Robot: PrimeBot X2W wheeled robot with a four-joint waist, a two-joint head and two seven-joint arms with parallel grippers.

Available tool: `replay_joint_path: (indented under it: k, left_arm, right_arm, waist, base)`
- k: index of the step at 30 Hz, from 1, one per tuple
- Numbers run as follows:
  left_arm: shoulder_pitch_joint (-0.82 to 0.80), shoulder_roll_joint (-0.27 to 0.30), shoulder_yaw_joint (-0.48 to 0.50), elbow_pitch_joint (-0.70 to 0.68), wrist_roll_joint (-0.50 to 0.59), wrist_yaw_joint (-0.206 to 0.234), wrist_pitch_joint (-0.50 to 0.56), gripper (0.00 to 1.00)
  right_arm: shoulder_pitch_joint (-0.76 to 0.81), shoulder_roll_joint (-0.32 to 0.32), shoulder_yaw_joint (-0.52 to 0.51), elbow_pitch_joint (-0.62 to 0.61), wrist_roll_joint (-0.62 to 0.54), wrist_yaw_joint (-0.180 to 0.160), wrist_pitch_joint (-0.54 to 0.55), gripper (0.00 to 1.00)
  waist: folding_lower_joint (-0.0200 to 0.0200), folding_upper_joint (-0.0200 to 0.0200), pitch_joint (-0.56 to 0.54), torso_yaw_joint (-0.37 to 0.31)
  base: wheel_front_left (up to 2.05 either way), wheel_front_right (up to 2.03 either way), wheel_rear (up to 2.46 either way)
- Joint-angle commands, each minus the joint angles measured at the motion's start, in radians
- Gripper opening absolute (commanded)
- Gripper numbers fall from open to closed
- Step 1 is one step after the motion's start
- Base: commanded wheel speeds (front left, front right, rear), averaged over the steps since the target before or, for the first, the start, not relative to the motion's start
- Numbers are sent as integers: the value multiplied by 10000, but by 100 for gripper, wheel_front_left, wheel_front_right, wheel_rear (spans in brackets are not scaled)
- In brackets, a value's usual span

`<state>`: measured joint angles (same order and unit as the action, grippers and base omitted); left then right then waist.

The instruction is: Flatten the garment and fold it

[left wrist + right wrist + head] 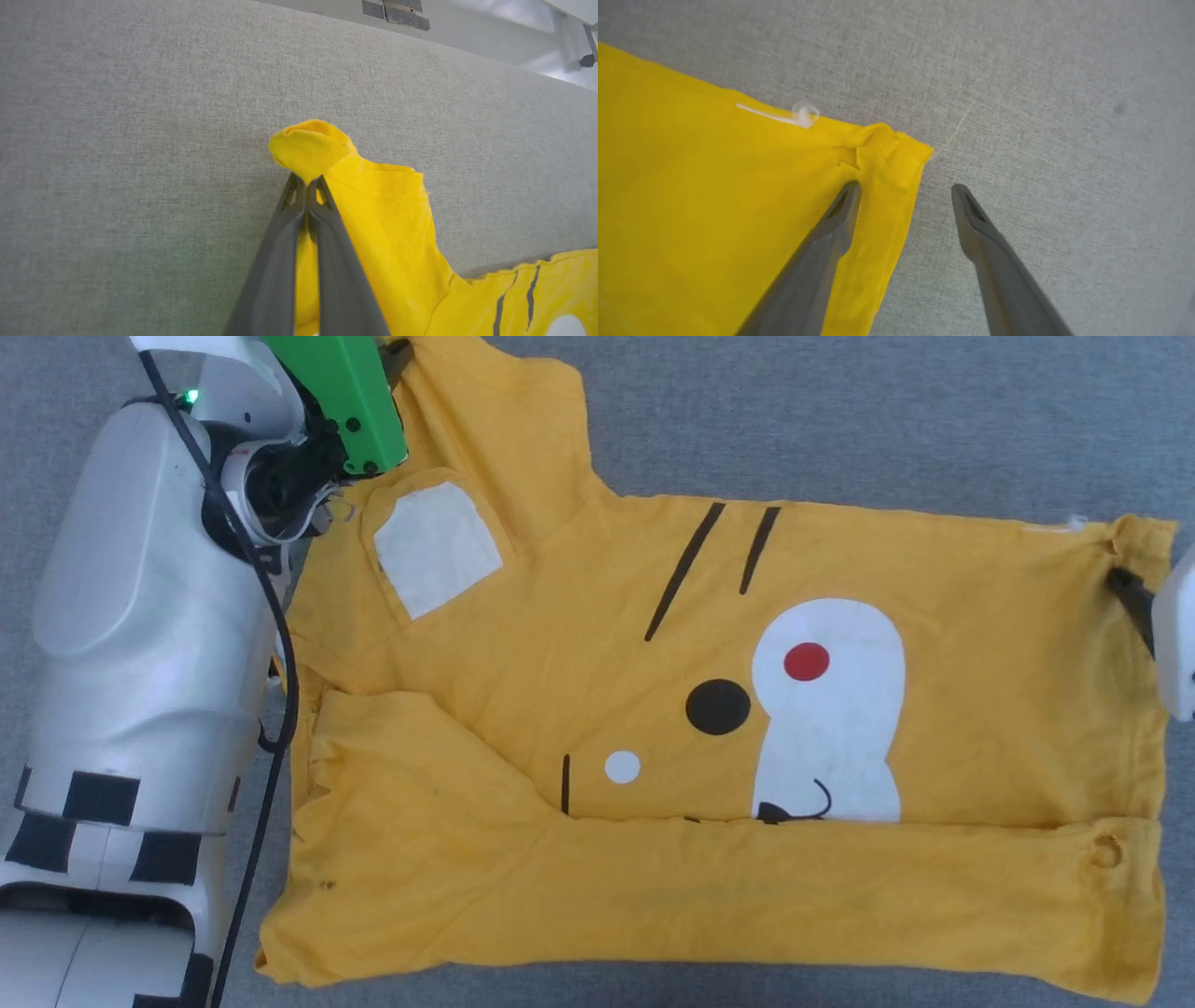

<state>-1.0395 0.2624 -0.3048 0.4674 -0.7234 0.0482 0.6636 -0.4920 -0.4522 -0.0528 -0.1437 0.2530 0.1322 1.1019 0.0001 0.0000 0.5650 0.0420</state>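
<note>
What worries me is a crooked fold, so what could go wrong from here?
1. The left pincer is shut on only a small bunched sleeve tip of the garment; a pull may slip it free.
2. The right pincer is open, straddling the hem corner without gripping; if the left pulls alone, the shirt could drag askew on the grey surface.
3. The folded strip along the near edge might shift.

One garment (579,616) — two pincers (306,179) (906,186)
</note>
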Motion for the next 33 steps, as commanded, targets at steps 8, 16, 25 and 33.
replay_joint_path:
  k: [8,16,25,33]
  left_arm:
    - [510,147,-15,-694,-108,217,145,0]
    - [865,200,132,-994,-297,98,-182,0]
    - [2499,715,320,-2236,-475,-54,-551,0]
    - [4814,1204,624,-4022,-690,367,-624,0]
  right_arm:
    - [-13,-461,623,286,324,-15,404,37]
    - [-264,-315,369,207,502,-15,-438,0]
    - [592,323,-257,796,441,-15,-2262,0]
    - [2139,846,-616,1157,563,-15,-2653,0]
  waist:
    - [-1,0,291,240]
    - [-1,0,-457,171]
    - [-1,0,-2274,135]
    - [-1,0,-3662,233]
  base:
    - [0,0,0]
    - [0,0,0]
    - [0,0,0]
    - [0,0,0]
